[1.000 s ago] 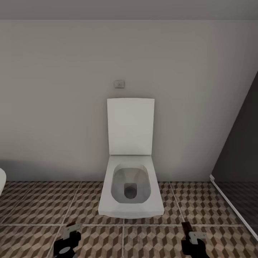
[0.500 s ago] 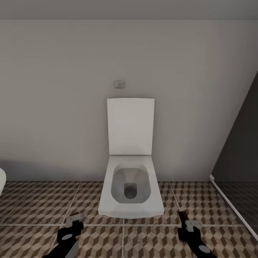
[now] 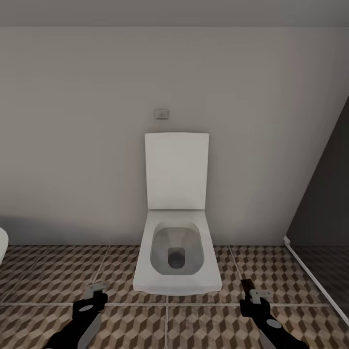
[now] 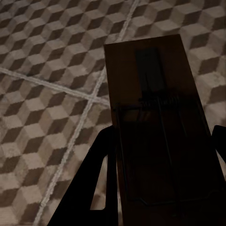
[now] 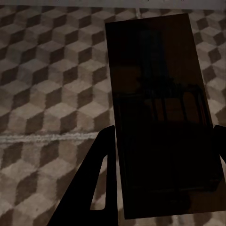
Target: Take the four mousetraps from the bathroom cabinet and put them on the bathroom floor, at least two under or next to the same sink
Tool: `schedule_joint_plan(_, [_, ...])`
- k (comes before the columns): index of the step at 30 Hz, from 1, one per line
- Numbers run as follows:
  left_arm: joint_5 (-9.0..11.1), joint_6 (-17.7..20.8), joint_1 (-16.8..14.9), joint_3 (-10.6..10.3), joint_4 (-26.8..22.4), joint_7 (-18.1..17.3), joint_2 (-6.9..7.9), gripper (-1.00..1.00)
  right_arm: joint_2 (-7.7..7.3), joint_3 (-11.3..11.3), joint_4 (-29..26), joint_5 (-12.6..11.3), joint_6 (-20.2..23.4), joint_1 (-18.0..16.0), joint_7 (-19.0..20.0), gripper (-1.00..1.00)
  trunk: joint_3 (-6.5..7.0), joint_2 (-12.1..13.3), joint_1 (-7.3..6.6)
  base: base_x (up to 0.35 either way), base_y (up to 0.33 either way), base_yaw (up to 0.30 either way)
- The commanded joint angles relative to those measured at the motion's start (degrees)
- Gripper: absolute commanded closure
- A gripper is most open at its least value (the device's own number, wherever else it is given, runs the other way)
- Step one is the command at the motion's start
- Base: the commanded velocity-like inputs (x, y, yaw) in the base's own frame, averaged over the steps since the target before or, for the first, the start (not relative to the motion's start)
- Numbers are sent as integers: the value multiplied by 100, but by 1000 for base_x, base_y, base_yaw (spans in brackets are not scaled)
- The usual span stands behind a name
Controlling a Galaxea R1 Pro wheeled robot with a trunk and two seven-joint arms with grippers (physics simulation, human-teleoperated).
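Mousetrap (image 4: 155, 122) clamped between left jaws; second mousetrap (image 5: 160, 117) clamped between right jaws, both above bathroom floor (image 3: 48, 276).

Soft, even, dim light fills the head view; the wall (image 3: 72, 145) darkens toward its base. Both wrist views are darker, each held mousetrap (image 4: 155, 127) nearly black, details murky. Slight compression blur, no glare.

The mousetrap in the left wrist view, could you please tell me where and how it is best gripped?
Grip the mousetrap across its narrow width, fingers on the two long edges at one end, coming in along its length. It is a flat, elongated board with wire parts on its face, so the plain side edges suit best. The left gripper holds it that way.
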Motion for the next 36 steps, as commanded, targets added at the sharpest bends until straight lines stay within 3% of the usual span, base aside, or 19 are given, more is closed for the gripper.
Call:
schedule_joint_plan(1, [18, 58, -6, -50, -13, 63, -7, 100, -5, 44, 5, -67, -38, -5, 0, 100, -6, -2, -1, 0, 0, 0])
schedule_joint_plan(9, [4, -337, -13, -42, -8, 99, -49, 100, -1, 46, 7, -62, -68, -7, 0, 100, -6, -2, -1, 0, 0, 0])
schedule_joint_plan(36, [-19, -420, -14, -42, -5, 152, -52, 100, -33, 38, -6, -60, -69, -7, -11, 100, -604, -38, 68, 0, 0, 0])
